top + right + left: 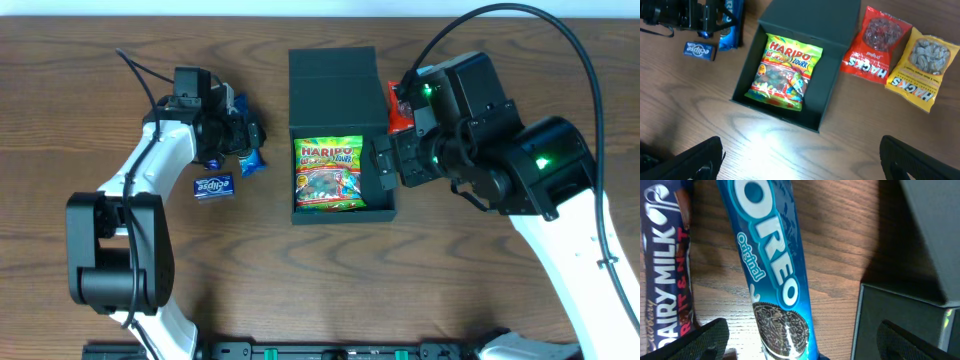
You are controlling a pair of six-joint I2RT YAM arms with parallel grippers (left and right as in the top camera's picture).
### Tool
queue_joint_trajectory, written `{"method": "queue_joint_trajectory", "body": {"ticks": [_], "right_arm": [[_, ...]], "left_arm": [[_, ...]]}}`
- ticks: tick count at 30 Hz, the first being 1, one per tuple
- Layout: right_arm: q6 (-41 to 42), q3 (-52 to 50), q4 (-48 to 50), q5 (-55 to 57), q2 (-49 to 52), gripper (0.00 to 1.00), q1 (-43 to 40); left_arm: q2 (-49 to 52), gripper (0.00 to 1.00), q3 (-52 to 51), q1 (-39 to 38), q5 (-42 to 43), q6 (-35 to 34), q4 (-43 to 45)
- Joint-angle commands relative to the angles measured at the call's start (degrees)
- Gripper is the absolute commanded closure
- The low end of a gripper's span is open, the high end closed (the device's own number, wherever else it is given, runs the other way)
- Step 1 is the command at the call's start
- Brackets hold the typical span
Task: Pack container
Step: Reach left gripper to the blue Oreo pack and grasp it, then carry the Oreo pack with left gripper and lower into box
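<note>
Oreo Original roll (772, 270) sits closest under the left wrist camera, lying flat on the wooden table (300, 290), long axis running away from the lens.

Left gripper (809, 341): fingers wide apart, empty, one to each side of the roll. Right gripper (805, 160): also spread, empty, hovering above the table by the container's edge.

Container (827, 85): mid-table between the arms, lid flap folded back, Haribo bag (785, 75) flat inside.

Step in hand (judged): left arm takes the Oreo roll for packing.
- Close across the roll's narrow width, near mid-length, so it lifts level.
- Dairy Milk bar (665, 270) lies just beside the roll; the finger on that side has little margin.
- Opposite finger appears to hang over the container's corner, so it may catch the wall on descent. Shift off it first.

Room:
- Bare wood strip between roll and container.
- Free floor inside beside the Haribo bag.
- Eclipse pack (214, 186) nearby; two Hacks bags, red (875, 45) and yellow (920, 70), outside beside the lid.
- Right gripper may crowd the drop path.
</note>
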Motion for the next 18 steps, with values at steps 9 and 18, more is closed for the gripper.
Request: {"method": "queue_joint_trajectory", "body": {"ticks": [9, 18], "right_arm": [[-0.85, 0.46, -0.7, 0.39, -0.44, 0.01, -0.09], [-0.87, 0.46, -1.6, 0.35, -0.48, 0.01, -0.09]], "left_arm": [[1.44, 0.03, 0.35, -1.53, -6.49, -0.5, -0.2], [2.78, 0.0, 0.33, -7.26, -15.34, -0.55, 0.09]]}}
